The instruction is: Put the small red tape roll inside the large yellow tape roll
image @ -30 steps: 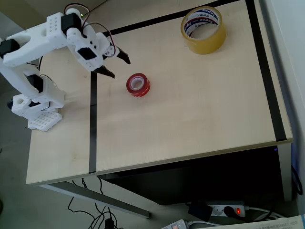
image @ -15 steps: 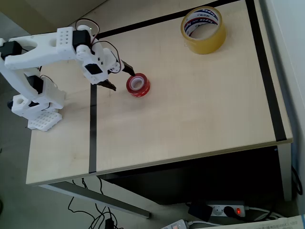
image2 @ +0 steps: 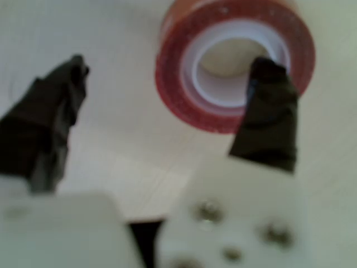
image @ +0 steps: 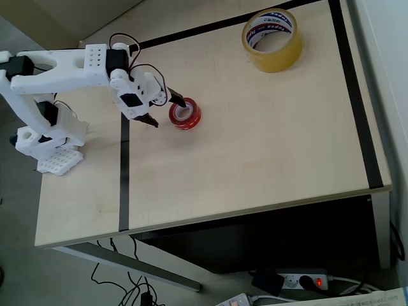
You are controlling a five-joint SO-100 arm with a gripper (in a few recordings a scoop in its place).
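— Where is the small red tape roll (image: 185, 115)?

— Lying flat on the pale wooden worktop (image: 255, 146), hole facing up, in the left half of the overhead view. In the wrist view (image2: 234, 61) it sits near the top of the picture, its whitish core plain to see.

— And the gripper (image: 162, 108)?

— Its two dark fingers are spread apart, holding nothing. In the overhead view one fingertip (image: 180, 101) reaches the upper left of the red roll's rim, while the other (image: 150, 120) stands off to the left of the roll, just to the right of a black tape line (image: 123, 172) that runs down the worktop. The wrist view (image2: 162, 111) shows the right-hand finger (image2: 268, 117) overlapping the roll's hole and inner edge, and the left-hand finger (image2: 44, 123) well clear of the roll, above bare wood. Whether the right-hand finger touches the roll I cannot tell — that picture is blurred.

— The large yellow tape roll (image: 272, 40)?

— Far from the red one, near the top edge of the worktop in the overhead view, also flat, with blue and red lettering on its white inner core. A second black line (image: 357, 108) runs down the worktop's right side.

— The arm?

— White, reaching in from the left of the overhead view, with its base (image: 48, 143) at the worktop's left edge.
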